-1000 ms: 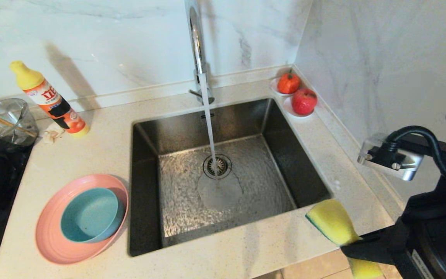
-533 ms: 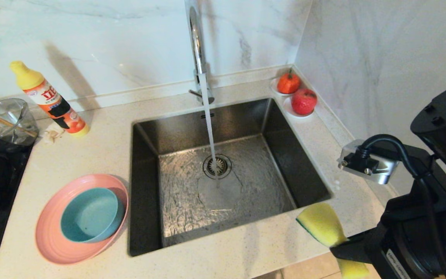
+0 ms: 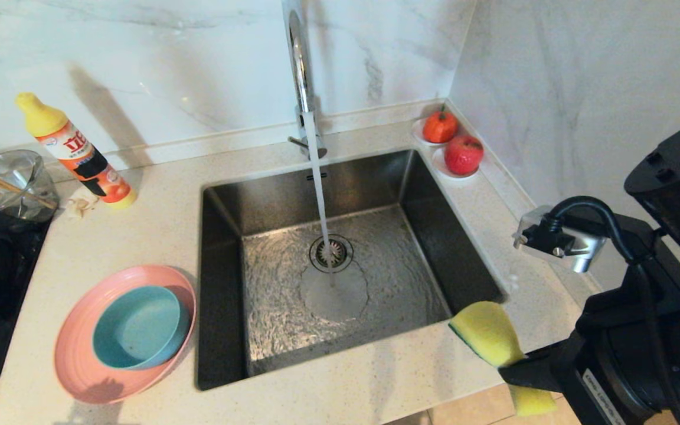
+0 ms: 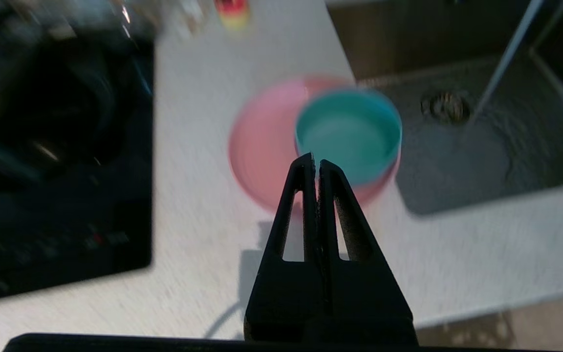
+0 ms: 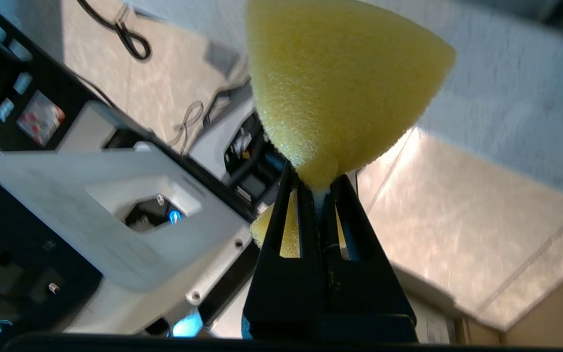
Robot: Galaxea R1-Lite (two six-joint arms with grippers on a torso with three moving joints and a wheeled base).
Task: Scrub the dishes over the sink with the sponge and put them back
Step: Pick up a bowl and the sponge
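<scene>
Yellow rectangular sponge with green scouring side: pinched at its middle in the right claw, over the worktop's front edge beside the brushed-steel sink. Teal-blue bowl nested in pink plate, front-left, unscrubbed. Left claw: closed, empty, above them. Step: fetching a dish; next, part the fingers and grip the bowl's rim.

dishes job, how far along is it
Done: the tap runs into the sink, and the right tool is shut on the sponge at the sink's front corner. In hand: the shut, empty left tool hovers above the bowl, stacked in the plate. Left: all scrubbing and returning.
</scene>
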